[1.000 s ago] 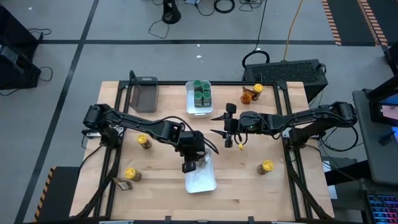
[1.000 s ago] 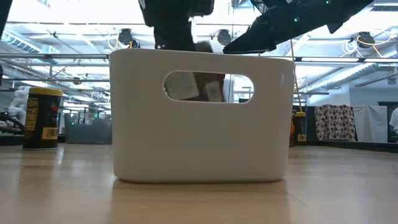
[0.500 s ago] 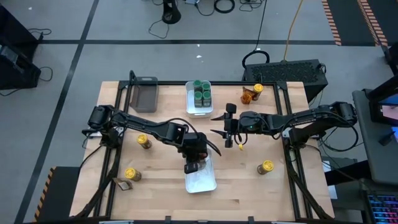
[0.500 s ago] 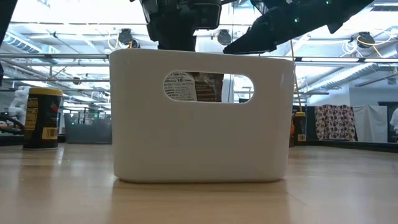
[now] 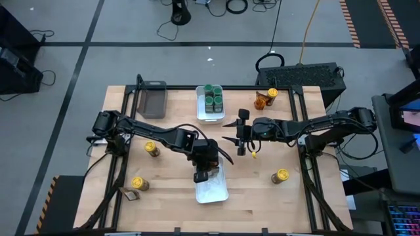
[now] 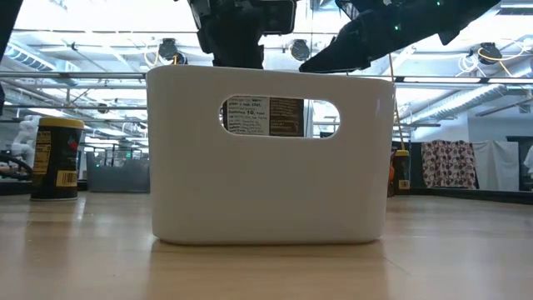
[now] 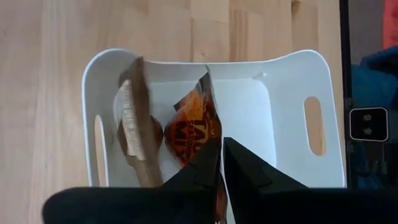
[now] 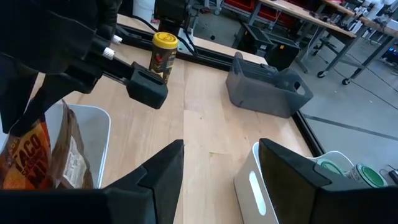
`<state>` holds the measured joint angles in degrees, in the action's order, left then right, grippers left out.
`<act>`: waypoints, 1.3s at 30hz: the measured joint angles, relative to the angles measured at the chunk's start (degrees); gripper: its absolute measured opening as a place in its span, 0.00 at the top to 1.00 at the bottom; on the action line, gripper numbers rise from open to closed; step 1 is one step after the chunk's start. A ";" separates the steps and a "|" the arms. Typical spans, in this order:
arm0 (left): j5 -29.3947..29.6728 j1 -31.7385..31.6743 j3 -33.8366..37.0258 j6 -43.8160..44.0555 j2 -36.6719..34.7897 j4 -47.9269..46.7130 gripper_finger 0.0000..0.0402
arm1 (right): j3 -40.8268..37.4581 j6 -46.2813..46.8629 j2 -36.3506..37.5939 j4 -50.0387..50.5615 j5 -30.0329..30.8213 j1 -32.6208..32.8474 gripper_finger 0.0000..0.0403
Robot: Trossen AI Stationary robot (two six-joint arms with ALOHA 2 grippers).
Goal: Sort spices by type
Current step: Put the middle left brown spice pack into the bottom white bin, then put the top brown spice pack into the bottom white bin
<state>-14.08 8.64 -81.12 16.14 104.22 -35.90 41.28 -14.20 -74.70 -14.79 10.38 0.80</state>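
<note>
1. In the high view the left arm reaches from the left edge of the counter (image 5: 177, 210) toward lower centre, and its left end effector (image 5: 202, 174) points down into the upper end of the near white bin (image 5: 211, 191).
2. In the left wrist view the left end effector's fingers (image 7: 198, 171) stand nearly together, pinching the top edge of an orange packet (image 7: 193, 127); the gap between them is very narrow.
3. The right arm stretches in from the right edge to centre frame. The right end effector (image 5: 231, 136) hangs above bare counter between the two bins, its fingers well apart and holding nothing.
4. The near white bin holds two packets: the orange one in the grip, upright, and a brown packet (image 7: 138, 134) beside it, standing on edge nearer the bin's end wall. In the low view a packet's printed label (image 6: 265, 116) shows through the bin's handle slot.
5. The far white bin (image 5: 201, 108), upper centre, holds several green-lidded jars (image 5: 212, 97).
6. A dark grey tray (image 5: 153, 98) sits upper left.
7. Yellow-lidded jars stand loose: one (image 5: 151, 149) beside the left arm, one (image 5: 137, 182) lower left, one (image 5: 280, 176) lower right, one (image 5: 272, 95) upper right beside an amber packet (image 5: 261, 101).
8. Another small brown packet (image 5: 130, 194) lies lower left, just below the jar there.
</note>
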 joint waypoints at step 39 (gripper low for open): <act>14.82 5.33 -5.55 1.14 -18.18 -26.58 0.58 | 0.00 -0.11 0.00 0.57 0.08 -0.11 0.53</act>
<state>0.74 13.98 -86.67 17.28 86.05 -62.48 41.28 -14.31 -74.70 -14.22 10.46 0.69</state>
